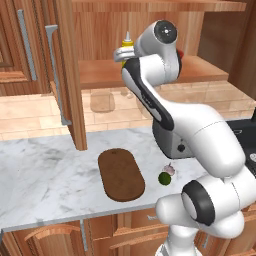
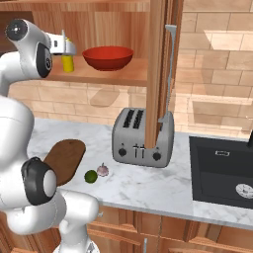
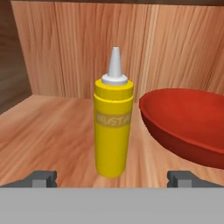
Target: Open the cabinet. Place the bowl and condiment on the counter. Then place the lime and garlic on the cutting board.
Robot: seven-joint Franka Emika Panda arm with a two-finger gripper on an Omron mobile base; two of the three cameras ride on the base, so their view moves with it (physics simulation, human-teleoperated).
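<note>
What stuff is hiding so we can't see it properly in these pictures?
- Mustard bottle, left base view: just its cap and nozzle peek over the robot's arm.
- Red bowl, hand view: its right side is cut off by the picture edge.
- Cutting board, right base view: its near end sits behind the arm.
- Sink, right base view: cut off at the right edge.

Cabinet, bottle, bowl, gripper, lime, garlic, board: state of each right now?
cabinet: doors open
condiment: upright on shelf, not gripped
bowl: upright on shelf beside it
gripper: open, facing the condiment
lime: on counter, off board
garlic: beside lime, off board
cutting board: bare
</note>
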